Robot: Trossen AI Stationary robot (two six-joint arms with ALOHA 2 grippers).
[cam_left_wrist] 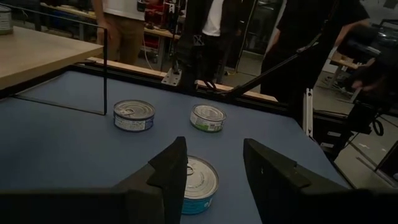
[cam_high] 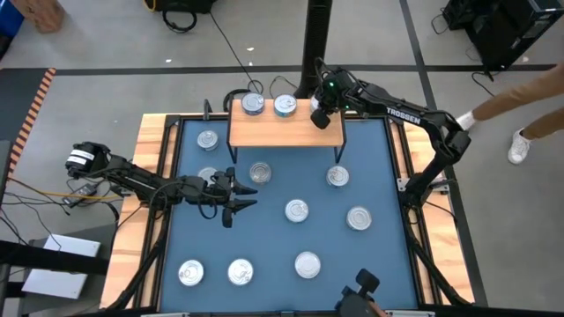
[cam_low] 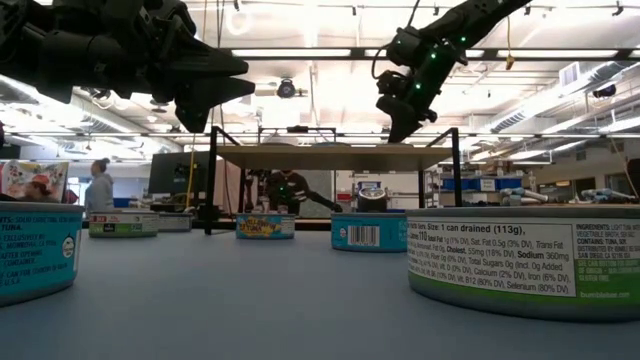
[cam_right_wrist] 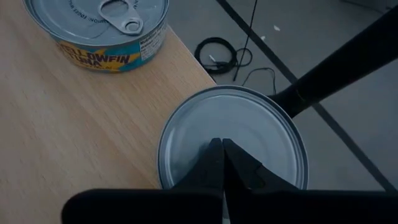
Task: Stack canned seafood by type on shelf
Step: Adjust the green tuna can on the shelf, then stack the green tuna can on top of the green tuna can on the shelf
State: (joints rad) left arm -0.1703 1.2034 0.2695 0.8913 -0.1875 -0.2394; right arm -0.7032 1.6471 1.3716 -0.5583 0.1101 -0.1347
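Observation:
The shelf, a light-wood board on thin black legs, stands at the mat's far side. Three tins of canned seafood rest flat on its far edge. My right gripper is shut, slanting down by the shelf's far right corner. Its fingertips show in front of the plain-topped tin, and in the low view the tip stands above the board. My left gripper hovers open and level over the blue mat, a tin lying ahead of its fingers.
Several more tins lie flat across the blue mat, among them one near the shelf's front, one by its right leg, and others along the near edge. People stand beyond the table's right side.

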